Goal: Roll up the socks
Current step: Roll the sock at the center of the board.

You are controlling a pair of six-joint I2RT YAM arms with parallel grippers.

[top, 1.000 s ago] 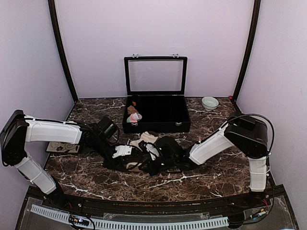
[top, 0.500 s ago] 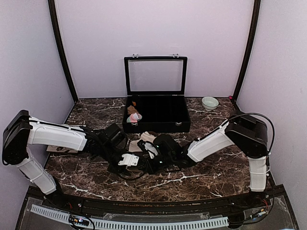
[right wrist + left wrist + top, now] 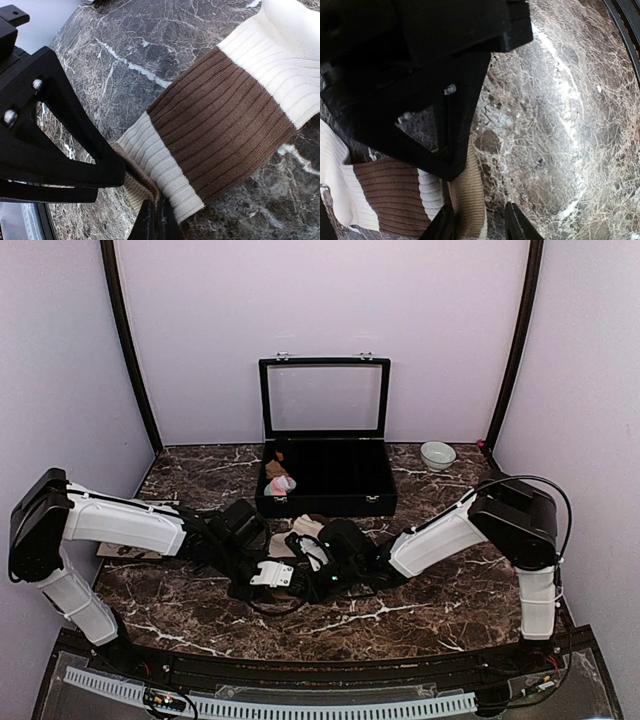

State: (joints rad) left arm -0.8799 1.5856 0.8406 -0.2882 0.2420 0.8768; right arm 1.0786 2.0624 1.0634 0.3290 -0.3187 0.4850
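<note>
1. The right gripper (image 3: 156, 220), at the bottom centre of its wrist view, has its fingers pressed together on the cream edge of the sock (image 3: 220, 135). It bites only the rim. A firm pull could probably slip the cloth free, and any fold made so far would spring open.
2. The left gripper (image 3: 479, 226), at the bottom of its wrist view, stands part spread. The sock's tan ribbed end lies between its fingers, with a gap beside the right-hand one. If it closes off-centre it may catch one layer only, or nothing.
3. The two grippers are very close together. One's black frame fills the upper left of the other's view. A wrist turn by either could knock them together or drag the cloth out of the other's hold.
4. The sock runs from the pinch at lower centre to the upper right of the right wrist view, banded and unrolled, over the table (image 3: 430, 590). If the arms pull against each other they would stretch it rather than roll it.
5. The pink sock (image 3: 282, 484) sits in the left end of the box (image 3: 345, 504), upper centre of the top view, well apart from the work. I cannot tell whether it is rolled. The box front is near the arms, so a wide sweep could strike it.
</note>
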